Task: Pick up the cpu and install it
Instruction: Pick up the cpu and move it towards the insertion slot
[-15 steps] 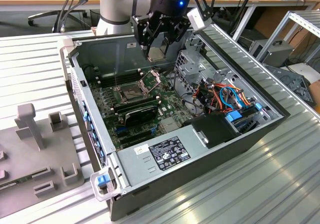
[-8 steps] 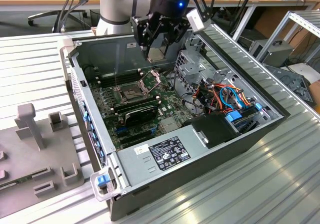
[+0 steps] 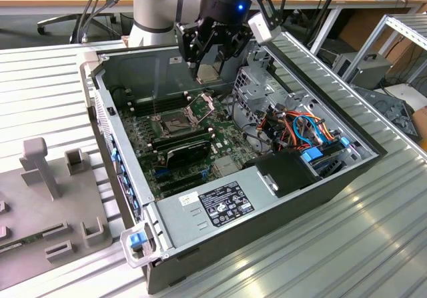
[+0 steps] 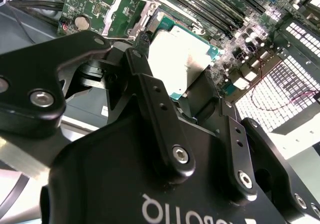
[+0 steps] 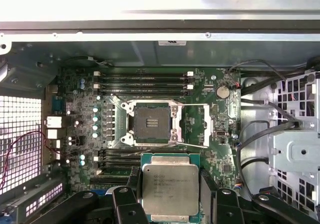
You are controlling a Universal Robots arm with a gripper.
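The gripper (image 3: 207,68) has its fingers (image 5: 207,184) closed on opposite edges of the cpu (image 5: 170,188), holding it flat above the motherboard (image 5: 200,119), near the open socket (image 5: 150,123) inside the computer case (image 3: 287,208).

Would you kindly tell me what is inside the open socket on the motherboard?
In the first wrist view, the socket holds only its bare dark contact bed. The cpu is apart from it, clamped in the gripper. Nothing covers the socket's inside.
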